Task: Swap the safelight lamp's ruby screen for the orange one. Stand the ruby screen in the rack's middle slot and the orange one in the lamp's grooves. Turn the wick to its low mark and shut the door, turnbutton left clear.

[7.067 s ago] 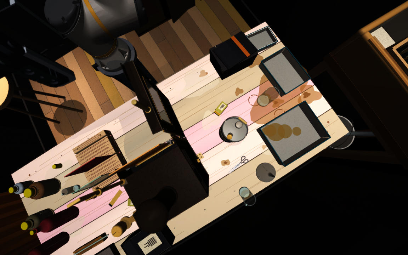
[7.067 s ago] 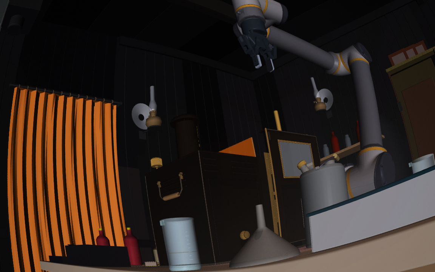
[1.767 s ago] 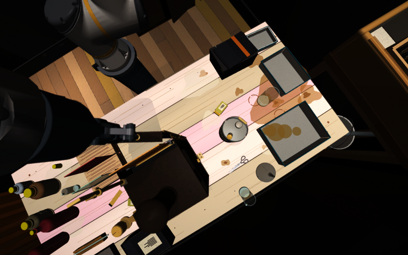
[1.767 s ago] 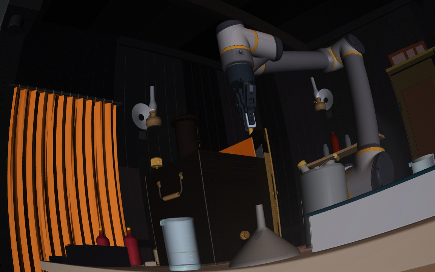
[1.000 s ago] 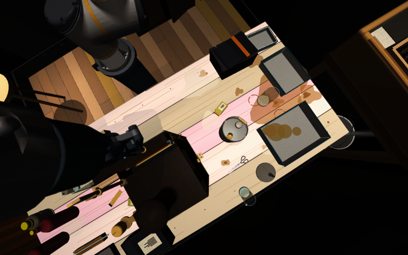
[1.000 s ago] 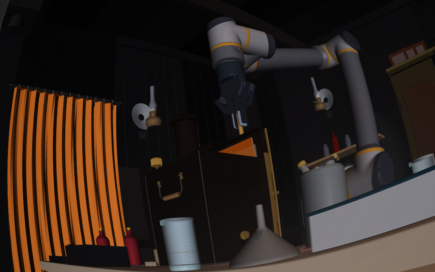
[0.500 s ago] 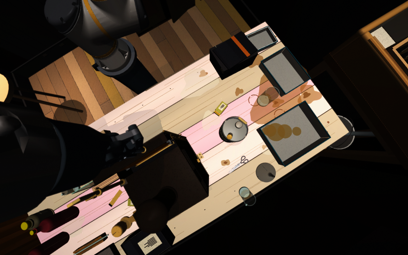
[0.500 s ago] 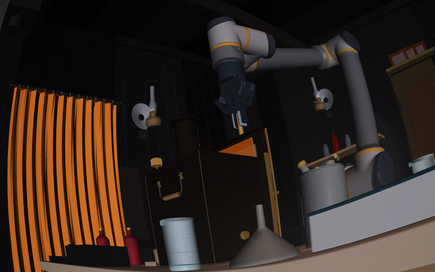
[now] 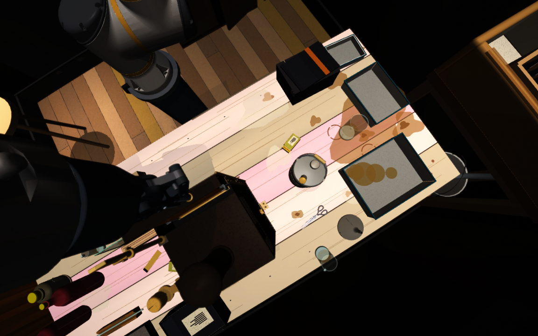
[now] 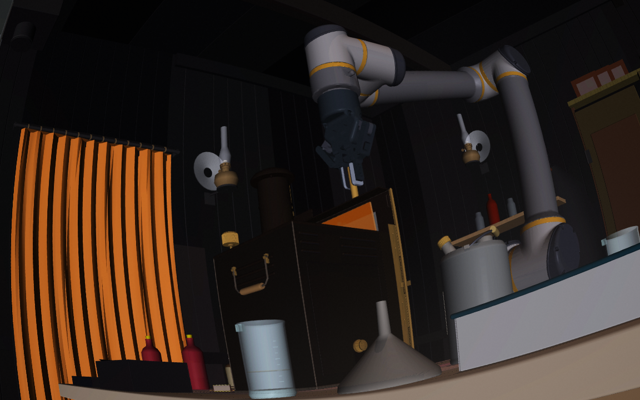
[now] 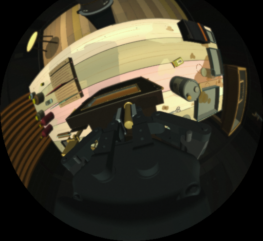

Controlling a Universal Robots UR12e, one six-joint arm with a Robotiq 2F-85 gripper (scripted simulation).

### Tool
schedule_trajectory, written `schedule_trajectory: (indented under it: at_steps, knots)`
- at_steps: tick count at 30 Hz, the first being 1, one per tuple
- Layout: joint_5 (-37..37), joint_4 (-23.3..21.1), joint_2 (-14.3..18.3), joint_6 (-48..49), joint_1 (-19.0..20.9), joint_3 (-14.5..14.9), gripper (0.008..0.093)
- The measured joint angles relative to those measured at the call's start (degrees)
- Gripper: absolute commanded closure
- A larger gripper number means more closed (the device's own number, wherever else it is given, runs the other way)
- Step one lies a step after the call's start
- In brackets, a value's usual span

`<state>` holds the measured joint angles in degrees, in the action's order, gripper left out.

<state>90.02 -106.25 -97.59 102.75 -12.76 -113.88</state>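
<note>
The orange screen (image 10: 357,217) stands in the top of the black safelight lamp (image 10: 307,283), most of it sunk into the lamp's grooves, and my gripper (image 10: 351,178) hangs straight above it, closed on the brass tab (image 11: 128,115) at the screen's top edge. The lamp's door (image 10: 398,268) stands open on the right side. A brass wick knob (image 10: 360,345) sits low on the lamp's front. The wooden rack (image 11: 65,82) lies on the bench left of the lamp, with a dark red screen (image 11: 57,88) across it; I cannot tell which slot it is in.
Behind the lamp the arm's base (image 9: 154,79) stands beyond the bench's far edge. A metal can (image 9: 308,169), trays (image 9: 388,177), a funnel (image 10: 387,358) and a beaker (image 10: 266,358) lie right of the lamp; red bottles (image 9: 76,288) lie to its left.
</note>
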Motion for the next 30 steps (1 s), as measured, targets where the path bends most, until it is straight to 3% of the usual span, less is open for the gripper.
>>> schedule_trajectory:
  at_steps: [15,30]
  knots:
    - [0.0,0.0,0.0,0.0,0.0,0.0,0.0934]
    - [0.0,0.0,0.0,0.0,0.0,0.0,0.0644]
